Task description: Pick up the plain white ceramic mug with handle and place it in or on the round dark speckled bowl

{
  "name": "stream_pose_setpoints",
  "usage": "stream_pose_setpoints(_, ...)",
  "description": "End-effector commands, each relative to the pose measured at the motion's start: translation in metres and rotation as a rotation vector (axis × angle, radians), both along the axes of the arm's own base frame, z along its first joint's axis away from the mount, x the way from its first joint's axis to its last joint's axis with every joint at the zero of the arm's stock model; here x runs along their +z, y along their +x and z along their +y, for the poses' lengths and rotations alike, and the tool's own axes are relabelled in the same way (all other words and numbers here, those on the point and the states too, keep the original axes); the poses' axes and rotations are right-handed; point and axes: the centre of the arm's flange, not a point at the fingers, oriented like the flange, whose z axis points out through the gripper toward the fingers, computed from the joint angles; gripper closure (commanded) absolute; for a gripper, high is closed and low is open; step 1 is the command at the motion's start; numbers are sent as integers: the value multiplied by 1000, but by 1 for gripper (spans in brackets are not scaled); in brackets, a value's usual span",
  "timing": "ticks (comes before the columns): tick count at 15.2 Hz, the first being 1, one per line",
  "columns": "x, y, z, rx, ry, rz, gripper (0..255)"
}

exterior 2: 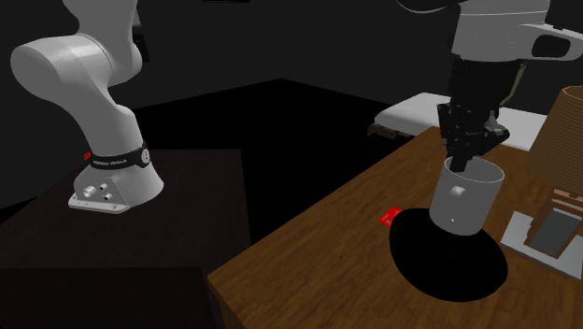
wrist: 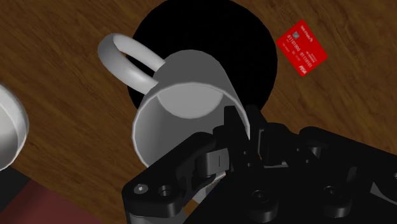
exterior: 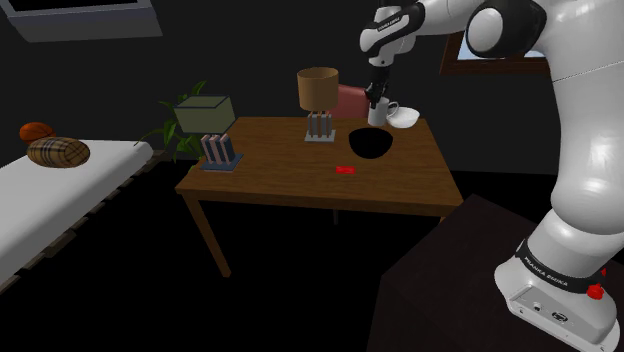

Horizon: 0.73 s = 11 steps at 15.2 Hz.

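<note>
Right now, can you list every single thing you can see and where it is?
mug: 1, white, held over the bowl
bowl: 1, black, on the table
card: 1, red, beside the bowl
lamps: 2, brown shade and olive shade, on table
dish: 1, white, table's far corner
table: 1, brown wood
chair: 1, dull red, behind table
plant: 1, green, behind table
cushions: 2, plaid and orange, on bed
bed: 1, white, shoulder view's left
stand: 1, dark, under arm
arm: 1, white
gripper: 1, black, clasping mug's rim
</note>
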Motion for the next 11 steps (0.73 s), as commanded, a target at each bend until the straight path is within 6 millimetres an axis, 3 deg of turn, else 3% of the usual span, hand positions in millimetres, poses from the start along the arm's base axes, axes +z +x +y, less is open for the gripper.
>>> stream_pose_setpoints(1, -10, 1, 1, 0, 0, -1, 255)
stream_pose_setpoints(11, -63, 1, 1, 0, 0, -1, 255)
